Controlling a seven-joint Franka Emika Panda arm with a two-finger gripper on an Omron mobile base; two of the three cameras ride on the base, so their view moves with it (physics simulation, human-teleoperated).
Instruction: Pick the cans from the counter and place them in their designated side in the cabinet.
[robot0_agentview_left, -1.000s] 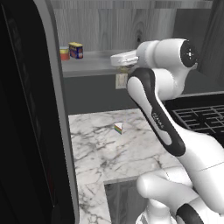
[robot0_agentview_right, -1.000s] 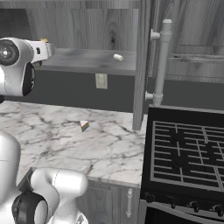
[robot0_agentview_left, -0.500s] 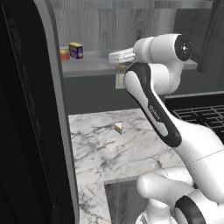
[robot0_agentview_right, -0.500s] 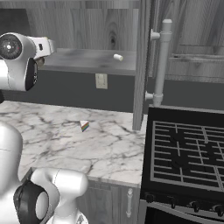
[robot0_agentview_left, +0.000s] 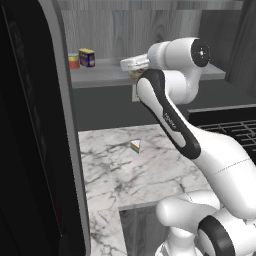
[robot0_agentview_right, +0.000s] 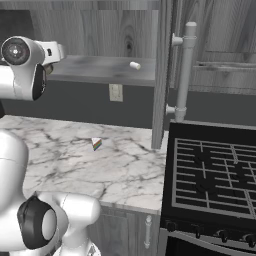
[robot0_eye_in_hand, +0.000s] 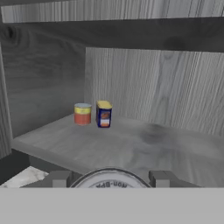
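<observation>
1. The claw (robot0_eye_in_hand: 109, 178) is clamped on the round can (robot0_eye_in_hand: 109, 179), its silvery top sitting between the 2 fingertips (robot0_eye_in_hand: 59, 178).
2. That can is held at the front edge of the cabinet (robot0_eye_in_hand: 144, 140) shelf.
3. The blue can (robot0_eye_in_hand: 103, 113) stands far back on the shelf's left, just beside a red-and-yellow can (robot0_eye_in_hand: 82, 113).
4. A striped wedge (robot0_agentview_left: 135, 146) lies on the worktop (robot0_agentview_left: 150, 170).

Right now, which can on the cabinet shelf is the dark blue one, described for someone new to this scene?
Look at the grey wood-grain cabinet, along its wide shelf board toward the far left corner, where two small cans stand side by side. The dark blue can is the boxy, yellow-topped one on the right; the short red-and-yellow can beside it is round.
</observation>
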